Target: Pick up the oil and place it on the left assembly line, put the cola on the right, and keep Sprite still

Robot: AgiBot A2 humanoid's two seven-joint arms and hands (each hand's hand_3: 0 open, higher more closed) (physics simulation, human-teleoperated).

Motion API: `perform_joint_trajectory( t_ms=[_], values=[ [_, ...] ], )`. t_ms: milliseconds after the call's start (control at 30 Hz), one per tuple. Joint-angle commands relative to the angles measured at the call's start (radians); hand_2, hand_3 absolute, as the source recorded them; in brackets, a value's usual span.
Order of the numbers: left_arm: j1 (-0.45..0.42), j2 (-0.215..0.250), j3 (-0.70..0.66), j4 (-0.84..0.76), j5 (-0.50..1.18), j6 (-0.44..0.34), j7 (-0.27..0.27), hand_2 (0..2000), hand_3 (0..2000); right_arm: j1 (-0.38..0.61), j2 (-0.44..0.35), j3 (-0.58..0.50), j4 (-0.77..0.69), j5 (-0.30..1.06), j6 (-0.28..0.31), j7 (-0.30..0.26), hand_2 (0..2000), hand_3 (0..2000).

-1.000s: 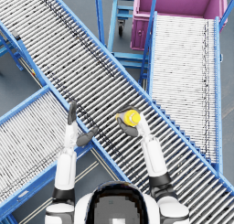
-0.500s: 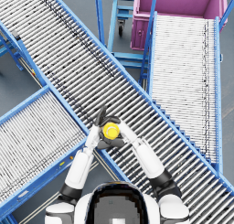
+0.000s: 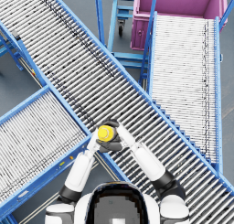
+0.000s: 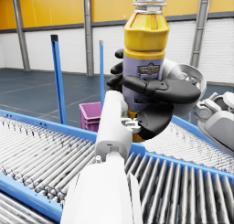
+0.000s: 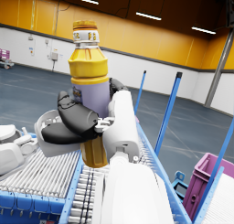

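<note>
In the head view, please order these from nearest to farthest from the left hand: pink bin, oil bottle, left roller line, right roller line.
1. Oil bottle, held in the left hand.
2. Left roller line, just beside it, on the left.
3. Right roller line, upper right.
4. Pink bin, far top right.

Open roller bed [image 3: 91, 72] ahead, blue side rail [image 3: 68, 109] between it and the left line [image 3: 36, 136]

My right hand [image 5: 115, 87] and left hand [image 5: 71, 123] both grip the upright oil bottle [image 5: 88, 77] (yellow cap topmost) above the conveyor [image 5: 45, 173].
</note>
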State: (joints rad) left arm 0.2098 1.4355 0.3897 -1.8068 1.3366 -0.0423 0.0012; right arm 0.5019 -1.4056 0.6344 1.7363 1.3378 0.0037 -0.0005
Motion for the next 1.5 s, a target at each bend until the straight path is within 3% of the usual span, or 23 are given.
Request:
perform_joint_trajectory(
  t_ms=[33,100,133,333,700,733,767,900,1000,1100,1367,1500],
  values=[
    [0.023,0.02,-0.15,-0.056,0.0,-0.003,0.0,2000,2000,-0.021,0.019,-0.04,0.06,-0.001,-0.001,0.0,0,693],
    [0.015,0.014,-0.259,-0.066,-0.001,-0.004,-0.002,2000,2000,-0.038,0.028,-0.101,0.114,-0.002,-0.002,0.0,0,40],
    [0.004,0.011,-0.302,-0.064,-0.002,-0.003,-0.002,2000,2000,-0.049,0.036,-0.123,0.134,-0.002,-0.003,0.0,0,0],
    [-0.069,0.028,-0.547,-0.007,-0.002,-0.011,-0.001,2000,2000,-0.081,0.044,-0.186,0.137,-0.003,-0.004,0.0,0,0],
    [-0.11,0.043,-0.901,0.337,-0.003,-0.003,0.001,2000,2000,-0.097,0.021,-0.182,0.147,-0.003,-0.004,0.0,0,0],
    [-0.106,0.038,-0.931,0.348,-0.003,-0.004,0.001,639,1673,-0.1,0.021,-0.183,0.152,-0.003,-0.004,0.0,0,0],
    [-0.105,0.036,-0.952,0.335,-0.003,0.011,0.0,0,1347,-0.101,0.018,-0.185,0.152,-0.003,-0.004,0.0,0,0],
    [-0.084,0.005,-1.113,0.288,-0.003,0.034,-0.001,0,40,-0.105,0.009,-0.192,0.146,-0.003,-0.004,0.0,0,0],
    [-0.063,-0.034,-1.205,0.214,-0.003,0.039,-0.001,0,0,-0.107,0.0,-0.194,0.145,-0.003,-0.004,0.0,0,0],
    [-0.052,-0.061,-1.196,0.05,-0.004,0.041,-0.001,0,0,-0.112,-0.004,-0.264,0.144,-0.003,-0.004,0.0,0,0],
    [-0.043,-0.081,-0.893,-0.074,-0.003,0.042,-0.001,0,0,-0.082,-0.034,-0.51,0.102,-0.003,-0.004,0.0,0,0],
    [-0.009,-0.12,-0.725,-0.099,-0.003,0.042,-0.001,0,0,-0.07,-0.037,-0.615,0.085,-0.004,-0.004,0.0,0,0]
  ],
)
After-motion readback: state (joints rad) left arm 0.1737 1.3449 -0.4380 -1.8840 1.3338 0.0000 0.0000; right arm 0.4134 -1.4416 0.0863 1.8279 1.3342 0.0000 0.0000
